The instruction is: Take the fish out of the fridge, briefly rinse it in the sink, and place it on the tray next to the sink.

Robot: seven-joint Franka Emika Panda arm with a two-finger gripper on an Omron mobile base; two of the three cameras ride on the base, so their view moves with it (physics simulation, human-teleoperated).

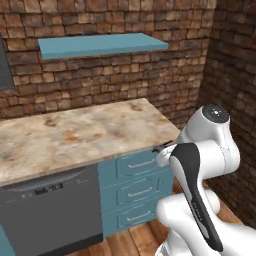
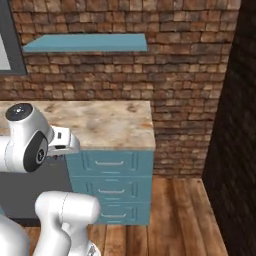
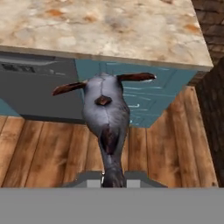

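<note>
Currently the gripper (image 3: 113, 178) is closed on the fish (image 3: 106, 114), apparently by its tail end, though the fingertips are barely visible. Fish hangs above the wooden floor (image 3: 175, 144), in front of the blue drawers (image 3: 148, 98) and the marble counter (image 3: 109, 26) edge.

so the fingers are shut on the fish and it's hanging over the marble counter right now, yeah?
Not quite. The fingers are shut on the fish, but it hangs over the wooden floor in front of the blue drawers, not over the marble counter. The hand view shows it.
</note>
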